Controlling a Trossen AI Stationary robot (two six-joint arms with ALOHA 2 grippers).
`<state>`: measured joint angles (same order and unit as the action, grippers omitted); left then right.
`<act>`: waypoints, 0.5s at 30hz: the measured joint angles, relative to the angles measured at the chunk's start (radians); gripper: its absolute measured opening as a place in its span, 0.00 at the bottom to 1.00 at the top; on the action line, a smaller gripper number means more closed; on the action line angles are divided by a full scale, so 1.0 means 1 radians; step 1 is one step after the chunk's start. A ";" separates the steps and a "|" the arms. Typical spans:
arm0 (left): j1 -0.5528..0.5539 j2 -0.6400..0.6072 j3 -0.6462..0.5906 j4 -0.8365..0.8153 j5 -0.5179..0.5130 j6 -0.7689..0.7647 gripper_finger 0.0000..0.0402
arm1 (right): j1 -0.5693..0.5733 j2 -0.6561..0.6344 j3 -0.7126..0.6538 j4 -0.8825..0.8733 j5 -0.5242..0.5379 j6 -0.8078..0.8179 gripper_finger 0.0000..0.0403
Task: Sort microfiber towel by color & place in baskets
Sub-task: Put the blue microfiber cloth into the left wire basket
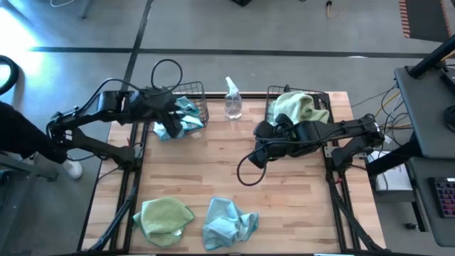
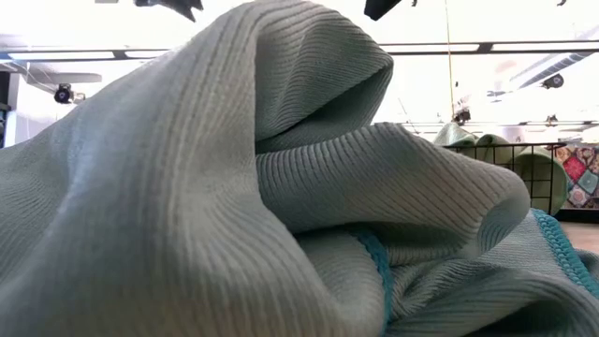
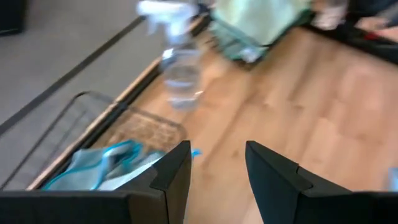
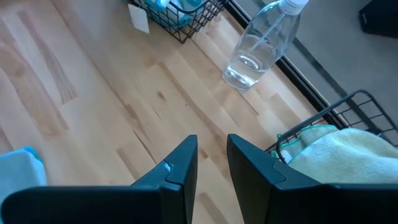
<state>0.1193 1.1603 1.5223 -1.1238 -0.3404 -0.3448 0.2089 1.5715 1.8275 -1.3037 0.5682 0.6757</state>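
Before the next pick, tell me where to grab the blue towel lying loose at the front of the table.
Grip the blue towel at the raised bunched fold near its middle, coming straight down from above. It lies crumpled in a heap on the table, so its ridges give the fingers something to pinch, while its flat edges hug the wood. The green towel beside it leaves that approach free.

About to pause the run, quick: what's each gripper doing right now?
Left gripper: open, holding nothing, beside the basket with blue towels.
Right gripper: nearly closed, empty, over the table.
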 joint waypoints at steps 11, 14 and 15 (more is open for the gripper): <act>-0.015 -0.006 0.000 0.121 0.346 0.143 0.34 | 0.000 0.000 0.000 0.008 0.000 0.031 0.20; -0.015 -0.011 0.000 0.137 0.440 0.176 0.34 | 0.000 0.000 0.000 0.009 0.005 0.031 0.20; -0.015 -0.013 0.000 0.140 0.471 0.188 0.34 | 0.000 0.000 0.000 0.009 0.006 0.031 0.20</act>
<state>0.1047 1.1476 1.5222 -0.9838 0.1303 -0.1565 0.2092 1.5715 1.8275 -1.2945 0.5743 0.7067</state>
